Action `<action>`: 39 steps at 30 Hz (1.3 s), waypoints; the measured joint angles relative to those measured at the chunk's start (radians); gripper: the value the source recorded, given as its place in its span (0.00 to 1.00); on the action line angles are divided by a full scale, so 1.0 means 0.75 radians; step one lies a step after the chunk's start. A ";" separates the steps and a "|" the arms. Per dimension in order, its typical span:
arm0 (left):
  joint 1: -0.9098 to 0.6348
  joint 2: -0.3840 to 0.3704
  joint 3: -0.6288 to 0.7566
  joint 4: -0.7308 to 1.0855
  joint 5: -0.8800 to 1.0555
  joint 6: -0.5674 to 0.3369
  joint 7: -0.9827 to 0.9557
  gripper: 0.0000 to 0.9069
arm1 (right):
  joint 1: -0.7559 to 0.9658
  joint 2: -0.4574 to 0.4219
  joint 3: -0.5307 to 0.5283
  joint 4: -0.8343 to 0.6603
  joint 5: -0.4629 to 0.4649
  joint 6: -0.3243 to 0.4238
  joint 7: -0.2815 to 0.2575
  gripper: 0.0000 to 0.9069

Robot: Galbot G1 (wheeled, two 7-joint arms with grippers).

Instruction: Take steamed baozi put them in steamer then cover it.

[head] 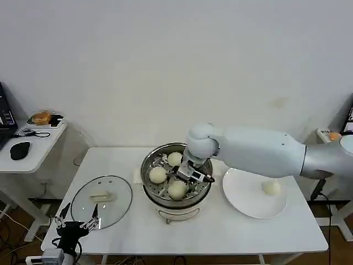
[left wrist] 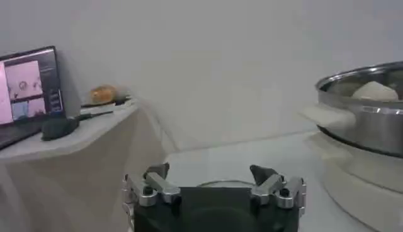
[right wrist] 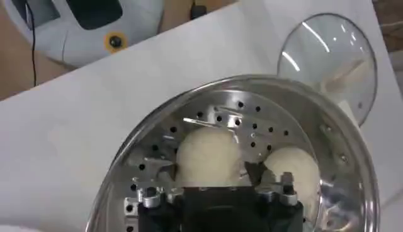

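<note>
Steel perforated steamer (head: 151, 187) holds smooth round baozi (head: 158, 175) beneath right pincer (head: 186, 172).

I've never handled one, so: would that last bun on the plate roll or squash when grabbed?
The bun looks round and smooth, so a nudge might roll it across the flat plate. It seems soft dough, so a hard squeeze would probably dent it. It is likely light.

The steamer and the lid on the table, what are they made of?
The steamer looks like shiny stainless steel: it mirrors light, and its tray has punched holes. The lid looks like clear glass, since the table shows through; its pale handle could be plastic.
</note>
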 measured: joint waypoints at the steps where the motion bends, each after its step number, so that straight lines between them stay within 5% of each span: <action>1: 0.000 0.001 0.000 0.000 0.000 0.000 0.000 1.00 | 0.003 -0.002 0.003 -0.003 0.000 0.003 0.004 1.00; 20: -0.014 0.029 0.025 -0.015 -0.012 0.002 0.001 1.00 | 0.091 -0.198 0.129 -0.007 0.130 -0.074 0.039 1.00; 29: -0.028 0.056 0.032 -0.001 -0.033 0.002 0.003 1.00 | 0.056 -0.458 0.167 0.006 0.174 -0.215 0.049 1.00; 39: -0.047 0.076 0.056 0.018 -0.036 0.008 0.004 1.00 | -0.122 -0.770 0.267 -0.044 0.077 -0.306 0.070 1.00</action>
